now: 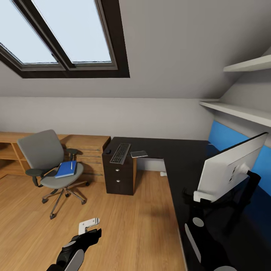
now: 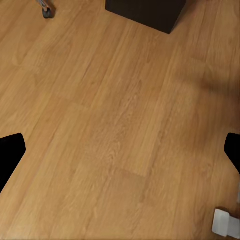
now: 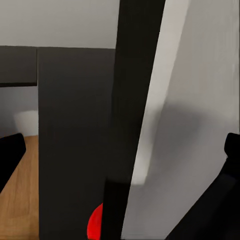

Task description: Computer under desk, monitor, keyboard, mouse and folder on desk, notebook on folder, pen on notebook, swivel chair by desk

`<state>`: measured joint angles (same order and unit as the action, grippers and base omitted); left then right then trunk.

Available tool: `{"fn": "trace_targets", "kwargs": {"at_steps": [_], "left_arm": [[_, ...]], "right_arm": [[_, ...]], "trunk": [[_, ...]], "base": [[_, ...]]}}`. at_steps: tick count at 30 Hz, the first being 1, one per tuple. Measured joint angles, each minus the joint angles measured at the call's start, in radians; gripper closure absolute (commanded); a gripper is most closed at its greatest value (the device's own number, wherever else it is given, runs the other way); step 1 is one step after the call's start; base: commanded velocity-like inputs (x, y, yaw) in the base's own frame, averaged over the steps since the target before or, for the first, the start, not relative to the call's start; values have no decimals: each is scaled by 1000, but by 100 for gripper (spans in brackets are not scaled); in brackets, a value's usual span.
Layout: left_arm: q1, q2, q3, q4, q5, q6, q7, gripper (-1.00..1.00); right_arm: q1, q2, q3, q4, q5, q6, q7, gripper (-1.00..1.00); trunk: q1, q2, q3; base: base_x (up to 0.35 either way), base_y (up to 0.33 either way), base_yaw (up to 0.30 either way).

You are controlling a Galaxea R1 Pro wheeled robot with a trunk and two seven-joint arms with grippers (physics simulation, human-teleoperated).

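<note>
Your biggest piece is the glossy black L-shaped table [image 1: 180, 158], which fills the head view from 12 round to 5 o'clock and needs no handling. On it at 4 o'clock stands the very wide monitor [image 1: 231, 167], white back towards you, black arm beneath; judge it top-heavy and awkward, so push low on the arm or base if you shift it at all.

At 9 o'clock the grey fabric swivel chair [image 1: 47, 160] sits well apart from the table on the light wood floor [image 1: 131, 222]. It should roll easily on its casters; press on the backrest or an armrest.

On its seat lies the flat bright blue folder [image 1: 66, 169], with a slim white pen [image 1: 71, 165] on top. The folder looks stiff but thin, so take it by an overhanging edge; the pen will likely roll off.

The dark grey keyboard [image 1: 120, 153] and a thin dark-grey notebook [image 1: 139, 154] lie on the table near 12 o'clock, light and flat.

Your left end effector [image 1: 90, 227] hangs over bare floor, fingers [image 2: 10, 155] spread wide, empty. Your right end effector [image 3: 120, 150] faces the monitor's edge, wide too.
</note>
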<state>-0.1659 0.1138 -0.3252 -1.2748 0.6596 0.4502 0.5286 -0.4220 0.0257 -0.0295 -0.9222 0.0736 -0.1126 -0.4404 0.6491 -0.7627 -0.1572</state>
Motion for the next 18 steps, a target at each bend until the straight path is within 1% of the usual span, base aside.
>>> {"fn": "trace_targets", "kwargs": {"at_steps": [4,8,18], "left_arm": [[0,0,0,0,1,0,0,-100],[0,-3,0,1,1,0,0,-100],[0,-18,0,3,2,0,-1,-100]], "right_arm": [[0,-7,-5,4,-1,1,-13,-100],[-3,-11,-34,23,-1,2,-35,-100],[-4,-16,-44,30,-3,2,-51,-100]], "trunk": [[0,0,0],[0,0,0],[0,0,0]], "base": [[1,0,0],[0,0,0],[0,0,0]]}}
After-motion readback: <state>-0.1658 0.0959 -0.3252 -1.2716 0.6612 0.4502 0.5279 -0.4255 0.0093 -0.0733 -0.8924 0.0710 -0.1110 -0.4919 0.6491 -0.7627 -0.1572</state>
